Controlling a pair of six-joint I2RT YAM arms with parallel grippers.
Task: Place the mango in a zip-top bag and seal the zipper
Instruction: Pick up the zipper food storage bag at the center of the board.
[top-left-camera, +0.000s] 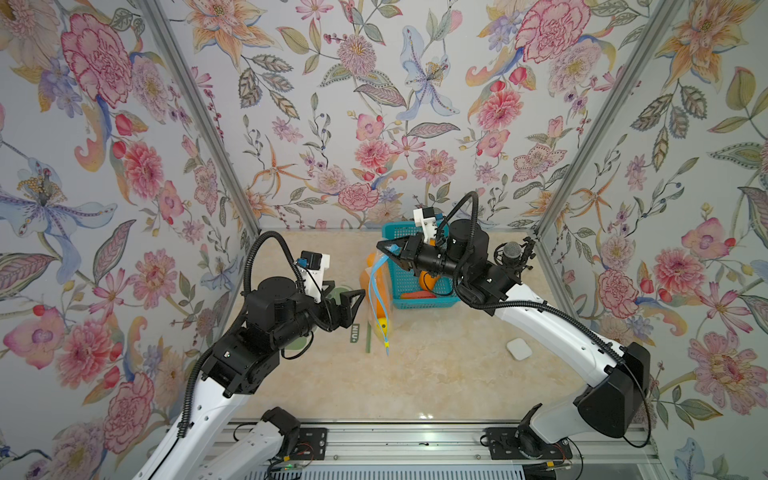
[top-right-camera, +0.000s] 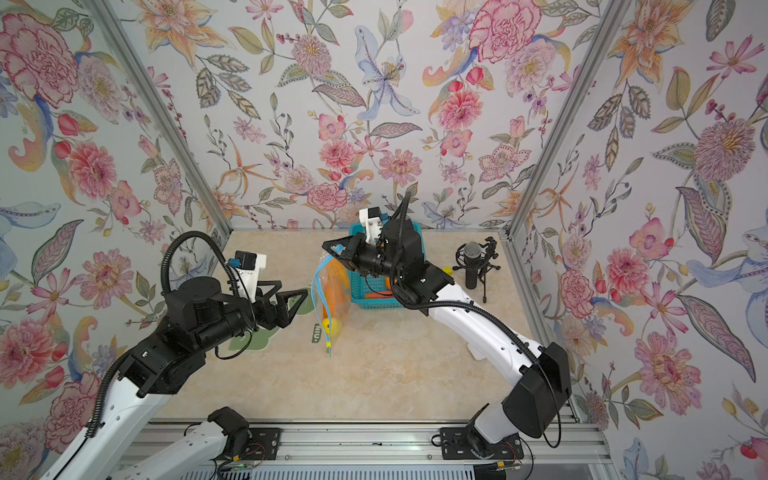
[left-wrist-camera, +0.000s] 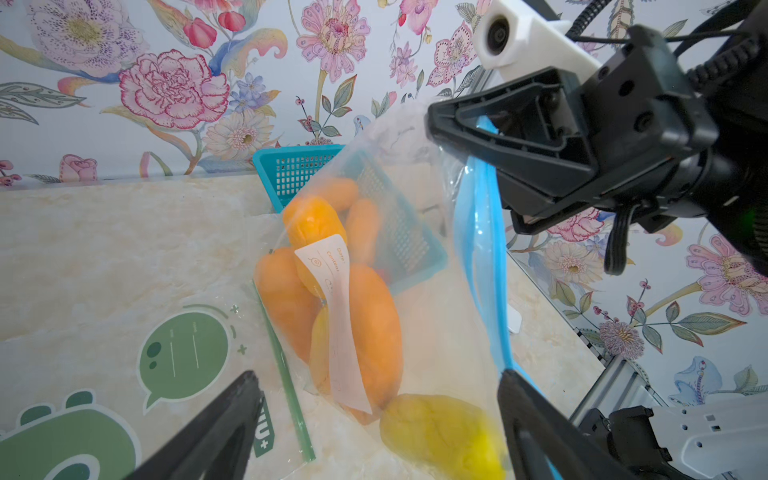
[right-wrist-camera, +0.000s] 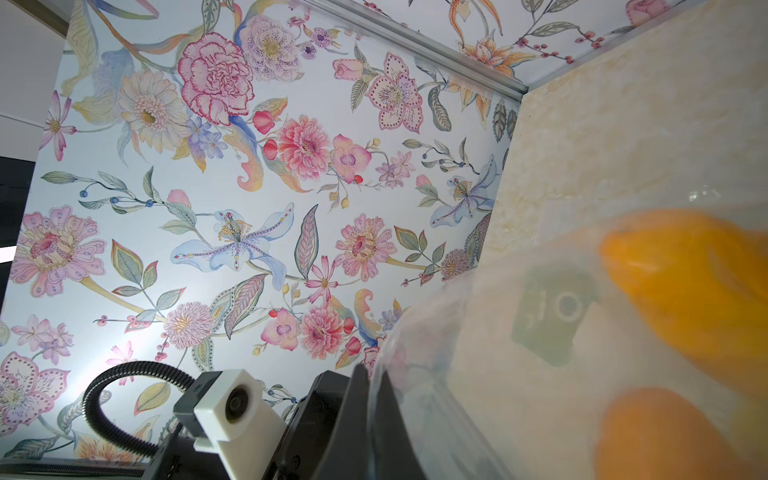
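A clear zip-top bag (top-left-camera: 380, 301) (top-right-camera: 332, 299) (left-wrist-camera: 432, 291) hangs from its upper corner, with my right gripper (top-left-camera: 386, 249) (top-right-camera: 328, 246) (left-wrist-camera: 436, 120) (right-wrist-camera: 370, 374) shut on the film there. Its lower end hangs above the table. Inside lie a yellow mango (top-left-camera: 380, 326) (left-wrist-camera: 440, 432) at the bottom and orange mangoes (left-wrist-camera: 370, 332) (right-wrist-camera: 685, 270) above it. The two strips of the blue zipper (top-left-camera: 376, 286) (left-wrist-camera: 482, 257) stand apart along most of their length. My left gripper (top-left-camera: 349, 291) (top-right-camera: 293, 289) (left-wrist-camera: 376, 374) is open just left of the bag, with nothing between its fingers.
A teal basket (top-left-camera: 411, 266) (left-wrist-camera: 299, 170) with more orange fruit stands behind the bag, under the right arm. A second flat bag with a green zipper (top-left-camera: 368, 338) (left-wrist-camera: 286, 374) lies on the table under the left gripper. A microphone (top-left-camera: 513, 253) stands at the back right, and a small white block (top-left-camera: 519, 349) in front of it.
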